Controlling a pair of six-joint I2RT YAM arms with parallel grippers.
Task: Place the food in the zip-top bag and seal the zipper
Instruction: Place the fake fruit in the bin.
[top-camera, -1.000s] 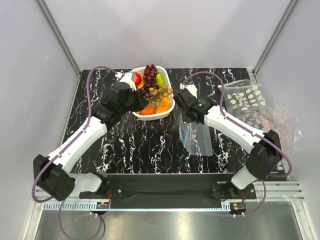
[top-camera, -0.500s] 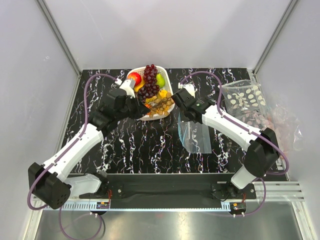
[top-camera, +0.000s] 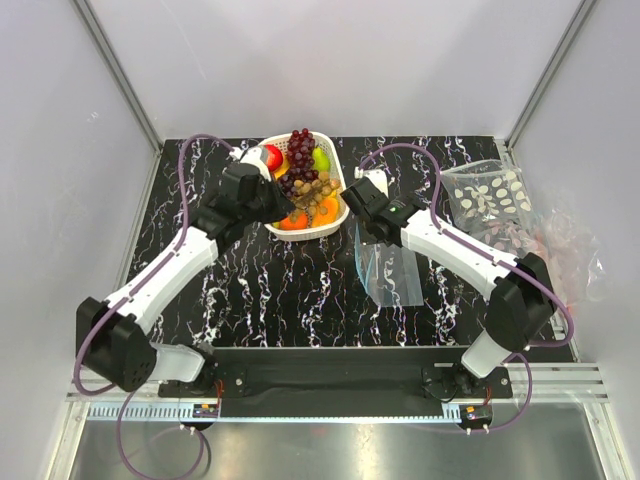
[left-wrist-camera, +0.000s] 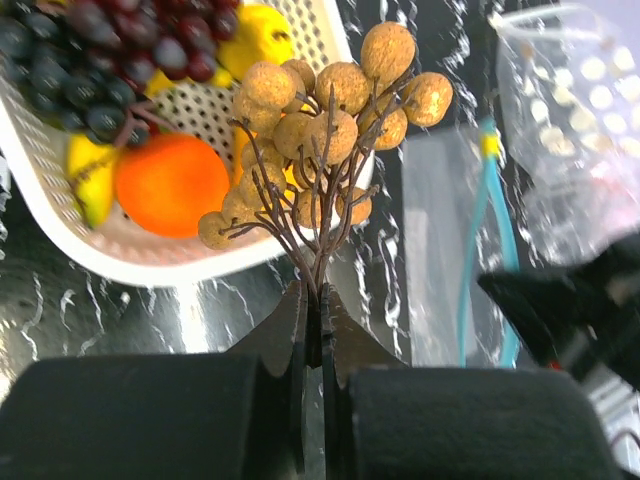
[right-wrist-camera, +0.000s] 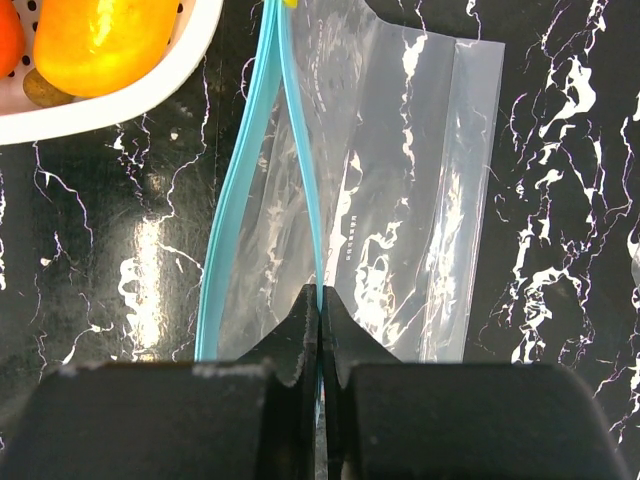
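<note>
My left gripper (left-wrist-camera: 315, 298) is shut on the stem of a bunch of small tan round fruits (left-wrist-camera: 330, 110), held just over the near rim of the white basket (left-wrist-camera: 130, 265). Other food lies in the basket: a red apple (top-camera: 272, 157), dark purple grapes (top-camera: 300, 148), a green fruit (top-camera: 321, 159) and an orange (left-wrist-camera: 170, 185). The clear zip-top bag (right-wrist-camera: 410, 200) lies on the table right of the basket. My right gripper (right-wrist-camera: 320, 298) is shut on one lip of its teal zipper (right-wrist-camera: 240, 180), lifting it so the mouth gapes.
A clear bag patterned with white ovals (top-camera: 490, 195) and more crumpled plastic (top-camera: 565, 245) lie at the right edge of the black marbled table (top-camera: 260, 290). Grey walls close in the table on three sides.
My left gripper kept the tan bunch over the basket, moving it only a little. The right gripper and the bag's lip shifted slightly left.
</note>
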